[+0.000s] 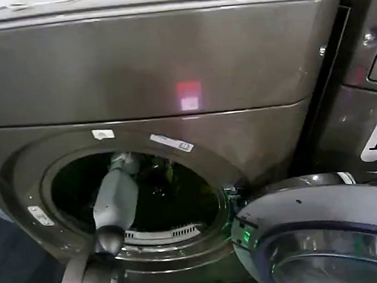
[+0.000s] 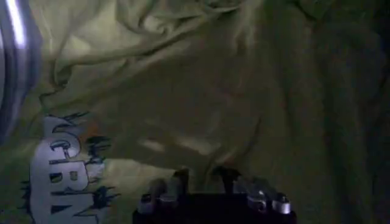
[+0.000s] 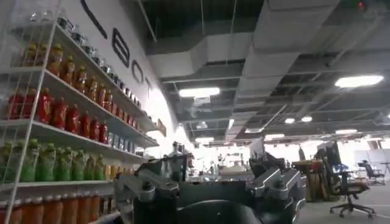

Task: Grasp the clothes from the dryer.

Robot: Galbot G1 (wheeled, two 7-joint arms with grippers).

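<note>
Nearest in the head view, the robot's grey left arm rises from the lower edge and reaches through the round porthole of the large dark grey-brown metallic front-loading dryer. Its far end is deep inside the dark steel drum, where a small patch of yellow-green shows just beside it.

The left wrist view looks from inside the drum. The left gripper sits right at the soft, crumpled olive-green fabric clothes. Its two dark fingertips are closed with their tips against the cloth, and a pale fold lies just beyond them. A fold of the fabric is pinched between the jaws. A pale printed patch with blue-edged lettering lies on the cloth to one side, and a curved strip of shiny metal shows at the edge.

To the robot's right of the porthole, the dryer's round silver-rimmed glass door hangs swung open.

The right gripper is held away from the dryer, pointing out into a room with shelves of bottled drinks. Its jaws are spread wide and hold nothing.
</note>
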